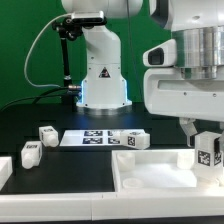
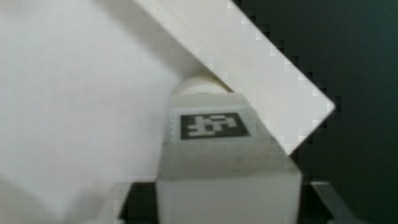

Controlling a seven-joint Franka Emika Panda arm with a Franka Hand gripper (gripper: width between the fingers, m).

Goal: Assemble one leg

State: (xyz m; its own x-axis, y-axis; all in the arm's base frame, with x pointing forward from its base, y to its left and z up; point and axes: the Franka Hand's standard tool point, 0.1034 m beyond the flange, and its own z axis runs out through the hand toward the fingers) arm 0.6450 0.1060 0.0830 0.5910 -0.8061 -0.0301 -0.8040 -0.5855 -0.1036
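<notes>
Leg is clamped in the gripper, jaws closed down to its width, tag facing the exterior camera. It hangs upright over the tray, at the bench corner on the exterior view's right, nearest that camera. Wrist view: leg sits over the tray's rim, close to a corner. Can't tell if its lower end touches the tray or is just above it.

My read: the step in hand is seating this leg in the tray's corner socket. The socket isn't visible, hidden under the leg. To do it well:
- hold the leg vertical and square it to the corner before descending
- go down slow, and don't open until it bears
- if it threads, turn with light downward pressure and regrip rather than over-rotate the wrist

Risks: landing on the rim and tipping the tray, or the leg slipping in the fingers.

Spare legs lie loose by the marker board, mid-bench, well apart from the gripper. Leave them.
</notes>
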